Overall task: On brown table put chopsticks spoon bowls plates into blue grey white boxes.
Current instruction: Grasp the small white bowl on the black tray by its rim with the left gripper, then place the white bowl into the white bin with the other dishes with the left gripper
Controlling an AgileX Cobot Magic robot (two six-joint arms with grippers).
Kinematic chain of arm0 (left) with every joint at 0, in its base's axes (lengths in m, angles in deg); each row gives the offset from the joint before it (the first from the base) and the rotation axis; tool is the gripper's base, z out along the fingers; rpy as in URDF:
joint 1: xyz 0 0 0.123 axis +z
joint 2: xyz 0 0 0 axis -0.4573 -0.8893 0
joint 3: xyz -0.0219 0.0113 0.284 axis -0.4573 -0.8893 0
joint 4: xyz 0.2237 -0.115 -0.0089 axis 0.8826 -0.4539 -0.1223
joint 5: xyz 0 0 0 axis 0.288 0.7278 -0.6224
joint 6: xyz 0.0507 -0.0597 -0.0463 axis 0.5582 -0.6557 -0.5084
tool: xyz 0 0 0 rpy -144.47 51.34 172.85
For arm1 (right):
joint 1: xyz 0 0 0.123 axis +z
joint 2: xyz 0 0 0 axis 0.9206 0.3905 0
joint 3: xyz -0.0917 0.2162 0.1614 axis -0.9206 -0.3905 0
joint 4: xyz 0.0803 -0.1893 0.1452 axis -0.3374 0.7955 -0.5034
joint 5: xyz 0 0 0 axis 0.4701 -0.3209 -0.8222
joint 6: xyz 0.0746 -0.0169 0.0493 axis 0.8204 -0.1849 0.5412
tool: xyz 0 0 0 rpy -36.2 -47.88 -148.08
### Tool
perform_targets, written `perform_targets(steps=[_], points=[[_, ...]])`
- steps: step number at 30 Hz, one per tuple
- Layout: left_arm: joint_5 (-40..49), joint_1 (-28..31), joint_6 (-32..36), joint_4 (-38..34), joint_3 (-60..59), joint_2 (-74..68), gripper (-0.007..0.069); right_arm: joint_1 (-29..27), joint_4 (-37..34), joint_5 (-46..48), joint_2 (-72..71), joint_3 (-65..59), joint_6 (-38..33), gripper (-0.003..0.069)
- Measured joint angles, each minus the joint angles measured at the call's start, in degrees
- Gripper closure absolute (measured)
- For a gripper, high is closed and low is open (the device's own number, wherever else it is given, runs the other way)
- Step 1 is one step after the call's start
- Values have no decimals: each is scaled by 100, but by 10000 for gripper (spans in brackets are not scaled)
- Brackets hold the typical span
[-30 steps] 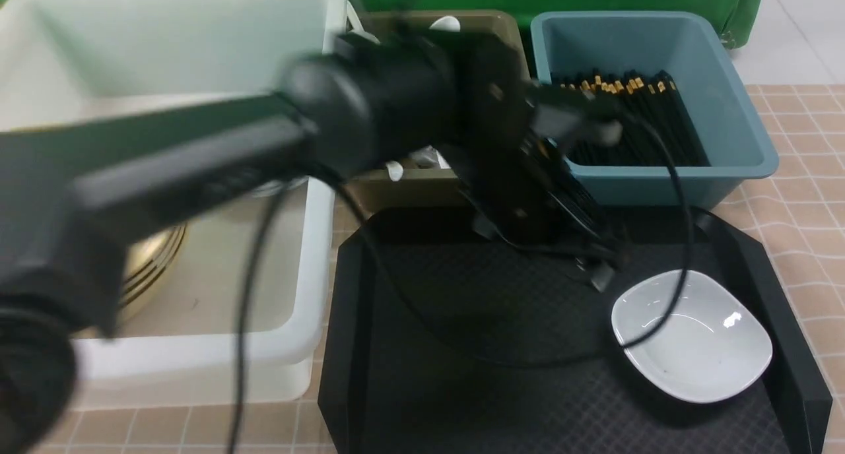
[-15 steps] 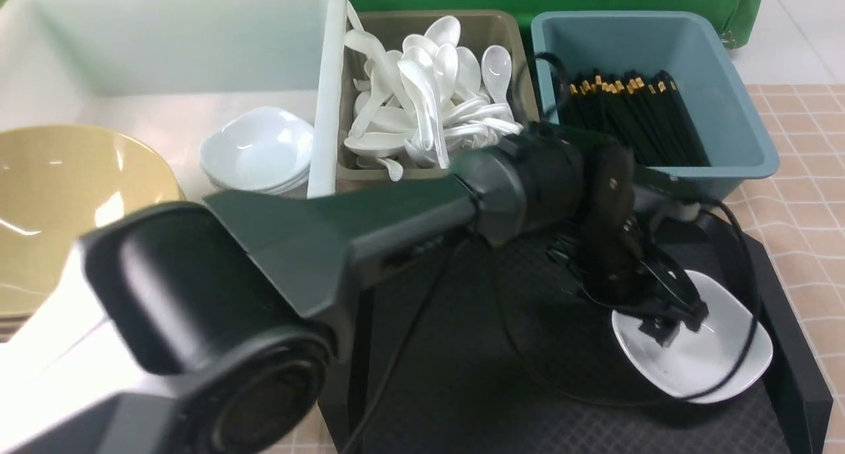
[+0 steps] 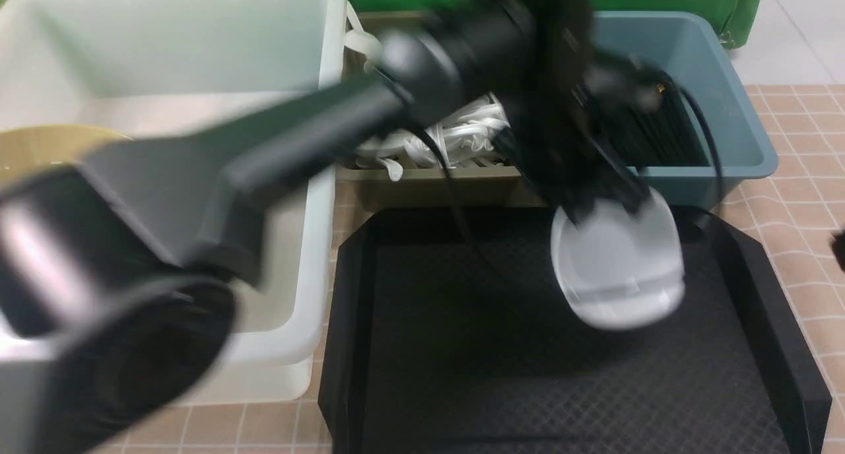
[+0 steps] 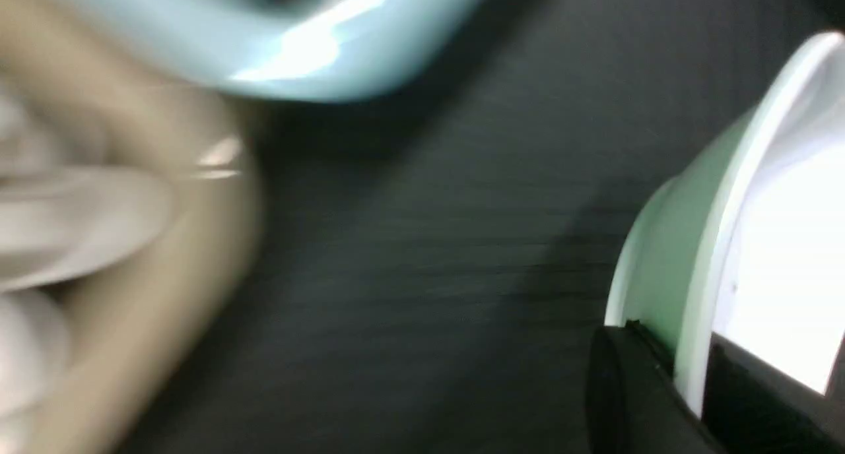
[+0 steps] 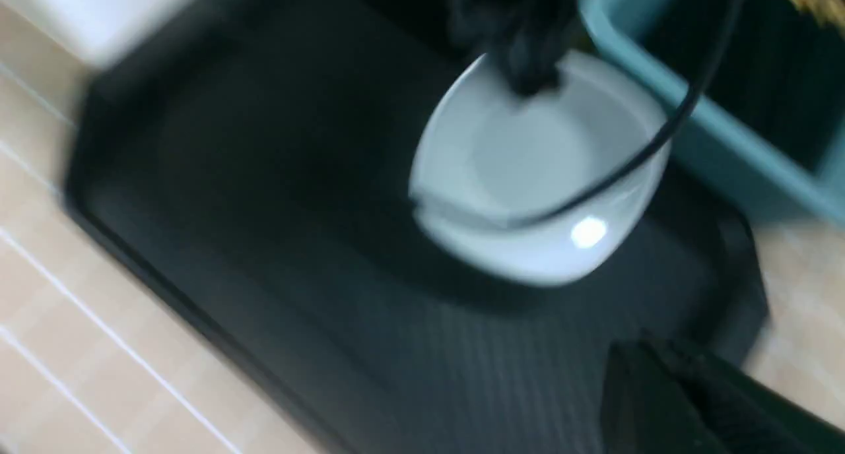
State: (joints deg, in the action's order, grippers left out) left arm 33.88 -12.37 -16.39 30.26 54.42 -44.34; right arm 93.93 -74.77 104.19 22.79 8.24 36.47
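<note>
Since it underlies everything I'm working with, table [image 3: 799,229]: tiled, running out to the right past the boxes.
White tub [image 3: 317,243]: left of the plate, well apart; I judge this is the drop.
Tray [image 3: 462,388]: under the plate, between tub and table's right side.
Left arm [image 3: 310,144]: slants across tub and grey box; it hides part of my landing spot.
Blue box [image 3: 700,171]: just beyond the plate, chopsticks [image 3: 670,127] inside.
Grey box [image 3: 422,187]: beyond the tray, spoons [image 3: 462,140] inside; its near wall flanks my route left, so I'd lift first.
Bowl [image 3: 49,140]: yellow, in the tub, partly hidden.
Plate [image 3: 614,256]: above the tray, tilted, hanging from its far rim toward me.
Left gripper [image 4: 673,348]: clamped on the plate's rim, the nearer hand.
Right gripper [image 5: 650,355]: closed, holding nothing, off to the right.
</note>
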Motion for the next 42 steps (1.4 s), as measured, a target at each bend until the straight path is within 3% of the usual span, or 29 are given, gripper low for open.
perform_targets(steps=[5,8,14,17,22,29,33,36,42], points=[[403,1238,117,30,48,1230,618,38,-1400,-64,1016,1055,-1042,586],[594,2191,162,60,62,1755,618,367,-1825,-111,1619,1681,-1431,586],[647,3857,181,135,-267,2086,618,1639,-1841,-124,2844,2753,-1576,586],[516,4336,190,135,-607,1963,618,1978,-1757,-124,3196,3019,-1580,586],[-11,4651,465,-60,-1029,1485,618,2082,-1705,-125,3452,3137,-1552,585],[-505,4600,1255,-1143,-1080,457,618,2082,-1479,-96,3477,3160,-1348,583],[-616,4600,1510,-1324,-1082,75,606,2082,-1417,-29,3477,3160,-1322,582],[-649,4605,1687,-1293,-1082,-76,554,2082,-1325,-19,3477,3160,-1267,582],[-629,4605,2121,-1257,-1065,-89,347,2082,-1272,-17,3477,3160,-1240,582]])
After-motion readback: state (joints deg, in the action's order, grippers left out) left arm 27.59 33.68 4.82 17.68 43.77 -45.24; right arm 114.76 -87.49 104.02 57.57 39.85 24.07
